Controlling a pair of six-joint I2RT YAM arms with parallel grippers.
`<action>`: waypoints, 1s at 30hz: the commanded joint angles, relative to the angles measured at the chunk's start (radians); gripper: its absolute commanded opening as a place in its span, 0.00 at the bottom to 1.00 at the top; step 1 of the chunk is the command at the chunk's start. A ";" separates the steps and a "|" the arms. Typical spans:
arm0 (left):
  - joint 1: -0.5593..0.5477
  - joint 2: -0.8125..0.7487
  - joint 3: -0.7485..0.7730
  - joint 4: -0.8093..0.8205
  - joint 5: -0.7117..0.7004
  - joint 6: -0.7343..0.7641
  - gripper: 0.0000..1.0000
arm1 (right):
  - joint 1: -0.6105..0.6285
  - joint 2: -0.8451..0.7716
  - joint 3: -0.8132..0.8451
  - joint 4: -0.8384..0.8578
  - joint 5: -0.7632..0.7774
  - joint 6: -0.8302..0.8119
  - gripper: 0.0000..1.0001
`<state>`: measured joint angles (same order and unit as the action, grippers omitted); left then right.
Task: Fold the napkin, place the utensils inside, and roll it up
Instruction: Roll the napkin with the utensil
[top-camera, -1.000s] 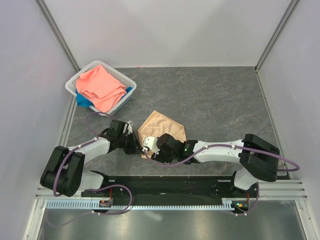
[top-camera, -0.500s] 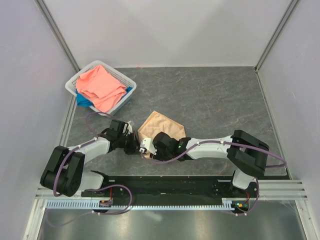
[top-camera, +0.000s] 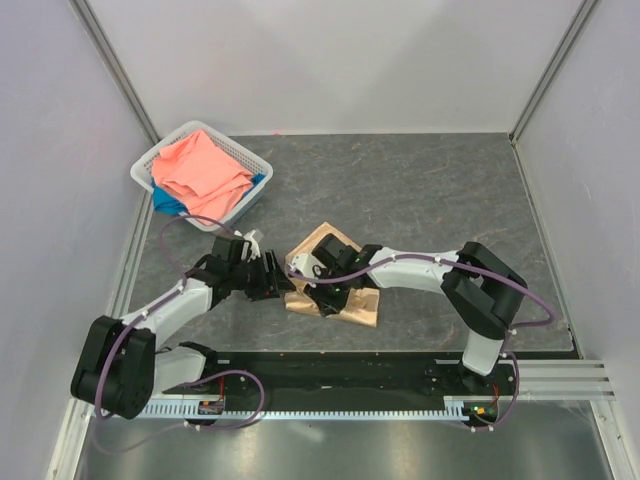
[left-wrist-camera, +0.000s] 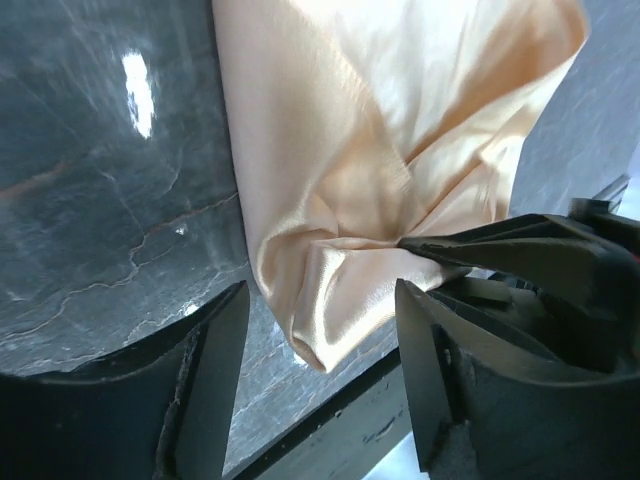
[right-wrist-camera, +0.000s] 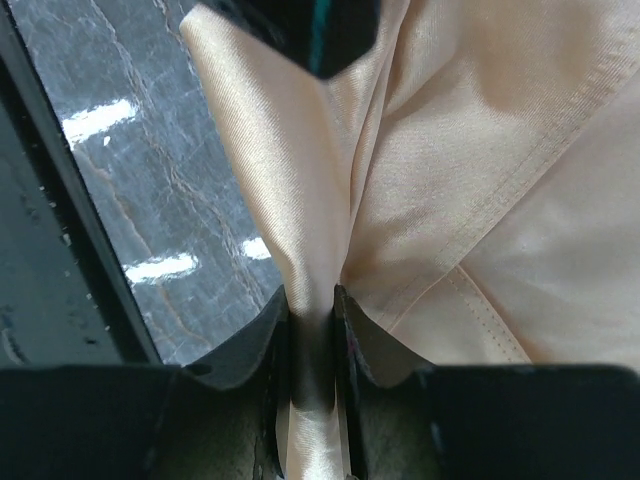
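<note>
We see the dark grey veined stone table (top-camera: 450, 190) with the shiny peach-gold satin napkin (top-camera: 358, 306) lying rumpled at its near middle, between the two arms. The white slatted plastic basket (top-camera: 142, 172) sits well apart at the far left, holding a coral-pink cloth (top-camera: 200, 172) and a blue cloth (top-camera: 165, 204). No fork shows in any view.

We judge the step in hand to be the fold. The cloth should be lifted only enough to clear itself, carried across so edge meets edge, and laid flat before release, since satin slips and bunches easily.

The right gripper (right-wrist-camera: 312, 335) has its jaws still slightly open around a raised ridge of the napkin, on the cloth's left side. The left gripper (left-wrist-camera: 318, 330) has its jaws spread and holds nothing. The napkin's bunched left corner lies between its fingers and just beyond them, seemingly untouched.
</note>
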<state>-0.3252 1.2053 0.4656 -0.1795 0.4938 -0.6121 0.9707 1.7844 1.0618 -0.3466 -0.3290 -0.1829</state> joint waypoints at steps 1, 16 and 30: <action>0.006 -0.081 0.001 0.000 -0.099 0.003 0.68 | -0.049 0.044 0.049 -0.143 -0.200 0.043 0.27; 0.003 -0.205 -0.142 0.235 0.009 0.044 0.72 | -0.184 0.245 0.153 -0.196 -0.559 0.013 0.25; -0.009 -0.132 -0.191 0.353 0.068 0.057 0.73 | -0.279 0.421 0.231 -0.253 -0.731 -0.036 0.23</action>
<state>-0.3298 1.0691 0.2970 0.0834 0.5163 -0.6022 0.7010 2.1475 1.2675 -0.5911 -1.0740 -0.1543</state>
